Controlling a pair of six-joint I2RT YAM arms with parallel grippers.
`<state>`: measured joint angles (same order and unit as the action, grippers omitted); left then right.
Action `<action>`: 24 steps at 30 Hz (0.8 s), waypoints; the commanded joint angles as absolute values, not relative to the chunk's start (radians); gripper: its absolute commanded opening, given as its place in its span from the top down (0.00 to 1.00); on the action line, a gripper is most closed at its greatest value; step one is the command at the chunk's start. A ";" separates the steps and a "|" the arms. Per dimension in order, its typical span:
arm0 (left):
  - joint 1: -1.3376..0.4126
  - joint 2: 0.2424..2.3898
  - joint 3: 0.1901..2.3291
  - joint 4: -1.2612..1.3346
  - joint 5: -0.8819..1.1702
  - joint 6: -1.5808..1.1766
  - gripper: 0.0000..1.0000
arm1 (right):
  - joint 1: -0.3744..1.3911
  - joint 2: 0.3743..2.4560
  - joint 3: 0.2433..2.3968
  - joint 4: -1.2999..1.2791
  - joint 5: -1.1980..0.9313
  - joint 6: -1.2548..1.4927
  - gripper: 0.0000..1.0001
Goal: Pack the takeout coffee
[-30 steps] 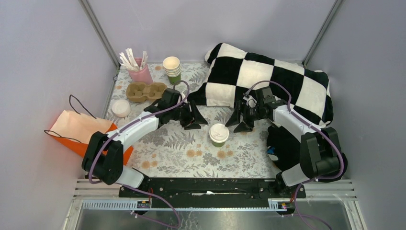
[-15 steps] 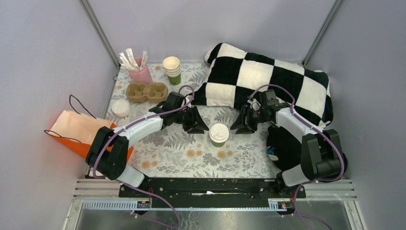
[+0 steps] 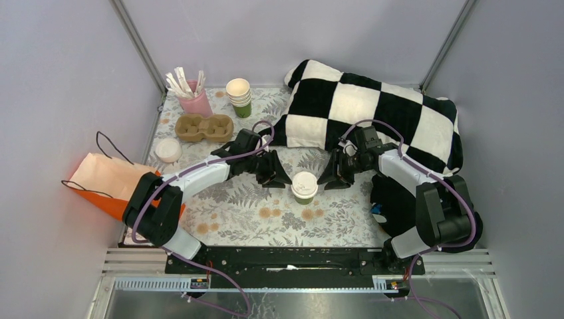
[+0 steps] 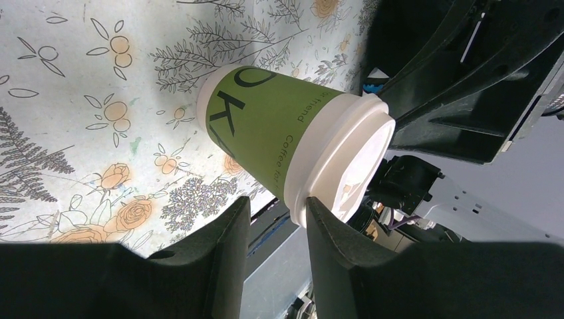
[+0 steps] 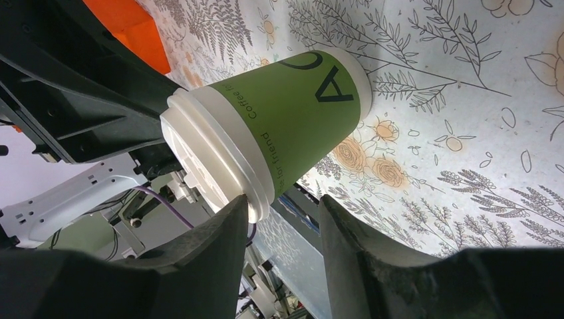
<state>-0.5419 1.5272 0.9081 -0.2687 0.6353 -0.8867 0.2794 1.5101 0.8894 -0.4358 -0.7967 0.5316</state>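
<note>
The takeout coffee (image 3: 304, 186), a green paper cup with a white lid, stands upright on the floral tablecloth in the middle. My left gripper (image 3: 280, 178) is open just left of it. In the left wrist view the cup (image 4: 273, 129) lies ahead of the gripper (image 4: 277, 211), and one fingertip (image 4: 318, 211) is at the lid's rim. My right gripper (image 3: 327, 178) is open just right of the cup. In the right wrist view the cup (image 5: 292, 113) is ahead of the gripper (image 5: 283, 207), with one fingertip (image 5: 236, 207) by the lid. Neither gripper holds it.
An orange paper bag (image 3: 110, 178) lies at the left edge. A cardboard cup carrier (image 3: 203, 126), a loose white lid (image 3: 167, 149), a pink cup of stirrers (image 3: 194, 101) and a stack of lidless cups (image 3: 239, 96) stand at the back left. A checkered cushion (image 3: 379, 113) fills the back right.
Both grippers have moved slightly down and toward the front, still on either side of the cup. The cup has not moved.
</note>
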 commanded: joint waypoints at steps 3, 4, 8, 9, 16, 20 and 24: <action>-0.555 1.553 0.945 -0.261 0.606 -0.859 0.60 | 0.298 1.520 0.884 -0.420 -0.794 0.527 0.51; -0.557 1.556 0.949 -0.268 0.602 -0.856 0.60 | 0.298 1.522 0.882 -0.418 -0.791 0.529 0.51; -0.583 1.560 0.959 -0.278 0.578 -0.856 0.61 | 0.300 1.525 0.864 -0.404 -0.776 0.543 0.52; -0.591 1.562 0.961 -0.285 0.564 -0.855 0.61 | 0.303 1.523 0.858 -0.402 -0.766 0.543 0.52; -0.614 1.566 0.921 -0.347 0.470 -0.835 0.64 | 0.308 1.529 0.794 -0.408 -0.667 0.541 0.52; -0.614 1.553 0.910 -0.400 0.407 -0.817 0.65 | 0.306 1.524 0.778 -0.441 -0.595 0.541 0.53; -0.614 1.542 0.896 -0.434 0.362 -0.802 0.65 | 0.307 1.532 0.783 -0.490 -0.516 0.525 0.53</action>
<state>-0.5922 1.5211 0.9436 -0.3187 0.5316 -0.8600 0.2806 1.4857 0.8326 -0.3733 -0.7731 0.5701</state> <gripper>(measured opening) 0.354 0.480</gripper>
